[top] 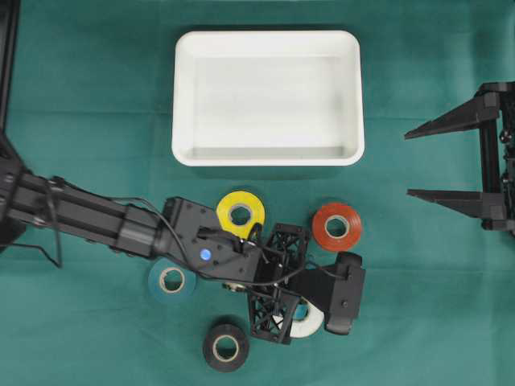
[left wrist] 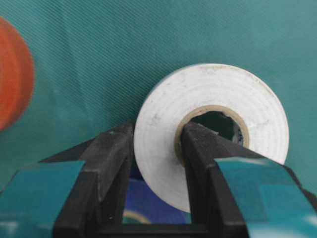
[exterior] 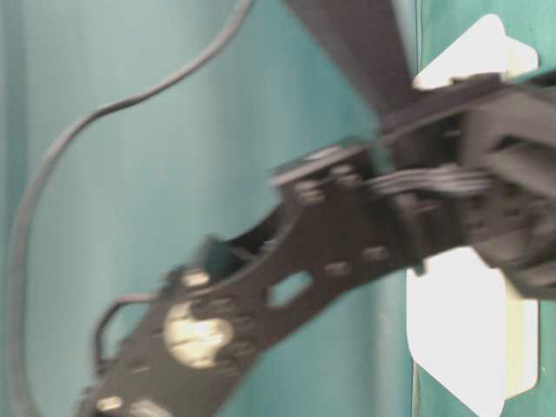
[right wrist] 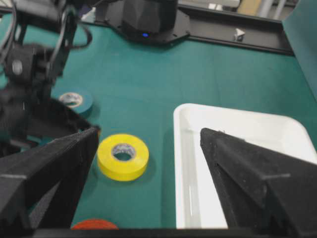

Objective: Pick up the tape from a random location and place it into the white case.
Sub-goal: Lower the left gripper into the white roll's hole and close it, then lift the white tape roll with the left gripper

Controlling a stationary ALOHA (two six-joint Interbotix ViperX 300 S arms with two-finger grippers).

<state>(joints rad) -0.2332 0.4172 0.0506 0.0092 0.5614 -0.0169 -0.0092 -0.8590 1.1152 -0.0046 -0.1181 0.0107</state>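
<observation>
white case (top: 267, 42) one; tape rolls (top: 241, 213) six.

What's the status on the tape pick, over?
Left gripper shut on white tape roll, one finger through its core. Right gripper open, idle. White case empty. Yellow roll sits between pick and case.

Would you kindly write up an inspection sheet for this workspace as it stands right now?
Surface: green cloth, flat.
Job's things: white tape roll pinched through its wall, one finger in the core; white case holds nothing.
Clutter: yellow roll, red roll, teal roll, black roll, dark blue roll.
Grippers: left gripper shut on the white tape roll; right gripper open, away from the rolls.
Cables: black cable loops off the left arm.
Surroundings: black frame rail behind table.
</observation>
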